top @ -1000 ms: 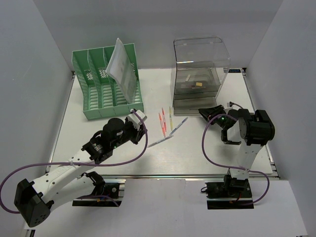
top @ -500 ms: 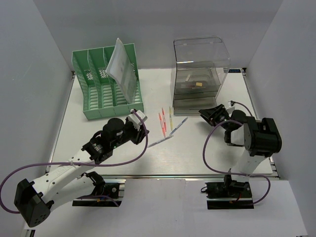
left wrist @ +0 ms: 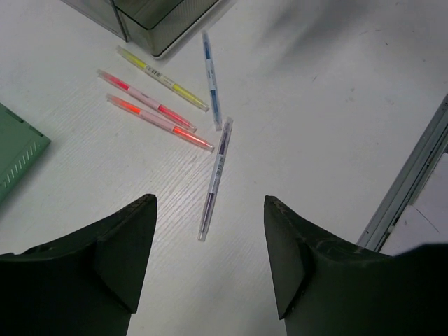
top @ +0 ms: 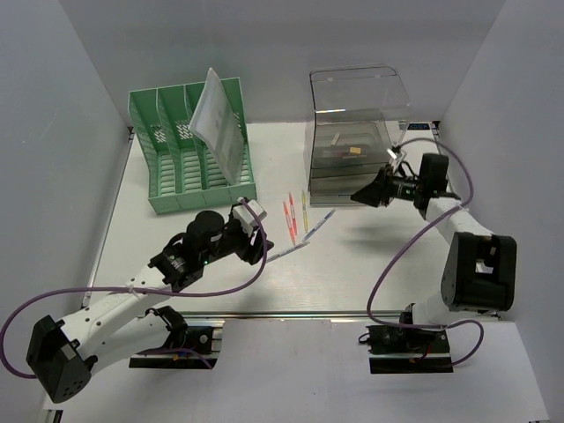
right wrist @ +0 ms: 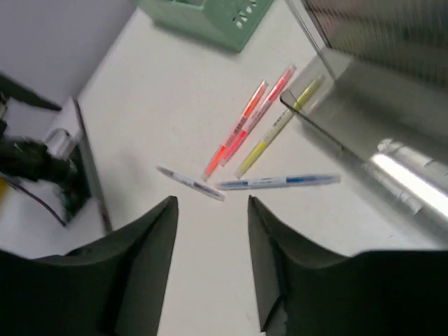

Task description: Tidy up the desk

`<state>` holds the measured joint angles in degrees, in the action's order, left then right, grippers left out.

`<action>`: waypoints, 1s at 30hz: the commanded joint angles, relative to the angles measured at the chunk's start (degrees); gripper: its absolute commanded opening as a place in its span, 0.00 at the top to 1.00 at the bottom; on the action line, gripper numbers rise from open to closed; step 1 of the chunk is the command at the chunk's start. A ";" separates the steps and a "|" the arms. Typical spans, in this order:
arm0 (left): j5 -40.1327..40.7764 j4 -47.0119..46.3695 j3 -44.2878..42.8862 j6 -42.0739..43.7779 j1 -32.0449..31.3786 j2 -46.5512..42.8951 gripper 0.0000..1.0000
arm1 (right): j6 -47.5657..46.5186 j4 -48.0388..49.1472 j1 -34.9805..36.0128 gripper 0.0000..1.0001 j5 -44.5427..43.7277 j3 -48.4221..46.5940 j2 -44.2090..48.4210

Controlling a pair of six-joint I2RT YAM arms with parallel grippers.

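pens: five lie loose mid-desk. Nearest is a clear-and-purple pen [left wrist: 215, 175], then a blue pen [left wrist: 211, 77]. Beyond those are an orange highlighter [left wrist: 159, 122], a pink highlighter [left wrist: 145, 100] and a yellow highlighter [left wrist: 162, 78], which lie roughly parallel.
pen contact: the purple pen's far tip sits just beside the blue pen's near tip; can't tell if they touch.
file rack: green slotted file rack [top: 192, 150] at far left, with a clear sheet sleeve [top: 216, 119] leaning in its right slot.
drawer box: clear plastic drawer box [top: 352, 132] at far right; the yellow highlighter's far end is just beside its front corner.
in the way: nothing lies between either set of fingers and the pens.
left fingers [top: 254, 227]: spread wide, holding nothing, above the desk [top: 352, 273] with the purple pen just ahead of the tips.
right fingers [top: 361, 196]: parted, holding nothing, off the desk just in front of the drawer box and aimed toward the pens.
surface: white matte top, with a metal rail [top: 291, 315] along the near edge.
room: plain white walls on three sides.
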<state>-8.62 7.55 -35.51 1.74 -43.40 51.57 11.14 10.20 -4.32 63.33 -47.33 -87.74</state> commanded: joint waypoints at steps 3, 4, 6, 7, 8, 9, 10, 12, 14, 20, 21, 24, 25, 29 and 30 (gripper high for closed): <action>-1.75 0.10 -0.71 0.64 -0.72 -2.61 0.27 | -48.55 -38.92 6.68 0.45 -3.62 -14.53 8.20; -1.75 0.09 -0.79 0.72 -0.72 -3.57 0.26 | -52.75 -40.33 8.43 0.40 -5.31 -16.37 8.99; -0.96 0.18 -0.62 0.99 -0.72 -4.54 0.25 | -58.74 -43.14 10.72 0.34 -8.90 -18.23 8.99; -0.78 0.36 -0.62 0.99 -0.72 -4.90 0.25 | -62.60 -45.07 12.65 0.30 -10.41 -19.02 8.65; -0.43 0.36 -0.62 1.07 -0.72 -5.60 0.25 | -68.21 -47.87 13.71 0.28 -11.81 -20.51 7.42; 0.18 0.53 -0.53 1.07 -0.72 -5.95 0.25 | -71.40 -49.55 16.51 0.28 -14.18 -21.39 6.63; 0.36 0.62 -0.62 1.16 -0.72 -5.96 0.24 | -74.13 -51.05 17.58 0.28 -15.85 -22.01 4.97; 0.80 0.80 -0.79 1.43 -0.72 -6.57 0.24 | -81.60 -54.40 21.43 0.29 -20.08 -23.24 3.64; 0.80 0.80 -0.88 1.51 -0.72 -7.01 0.24 | -86.69 -55.19 22.86 0.32 -23.76 -22.81 2.67; 0.98 0.89 -0.88 1.87 -0.72 -8.77 0.24 | -98.57 -53.61 29.36 0.38 -30.97 -20.35 0.65; 0.98 0.89 -0.88 1.87 -0.72 -9.03 0.24 | -99.81 -53.70 30.06 0.39 -31.86 -20.08 0.04; 0.19 0.62 -0.88 1.87 -0.72 -9.56 0.24 | -102.54 -53.53 31.47 0.43 -35.02 -19.90 -2.95; -0.16 0.62 -0.88 1.87 -0.72 -9.65 0.24 | -102.98 -53.53 32.43 0.44 -35.55 -20.34 -4.87; -0.78 0.45 -1.06 1.87 -0.72 -10.17 0.24 | -102.81 -53.79 33.85 0.48 -37.93 -23.15 -9.28; -0.87 0.27 -1.06 1.87 -0.72 -10.35 0.24 | -102.72 -53.96 34.46 0.49 -38.45 -23.59 -10.07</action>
<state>-8.34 8.16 -35.51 3.20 -43.99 42.44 -88.97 -42.30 28.88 27.68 -67.96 -96.31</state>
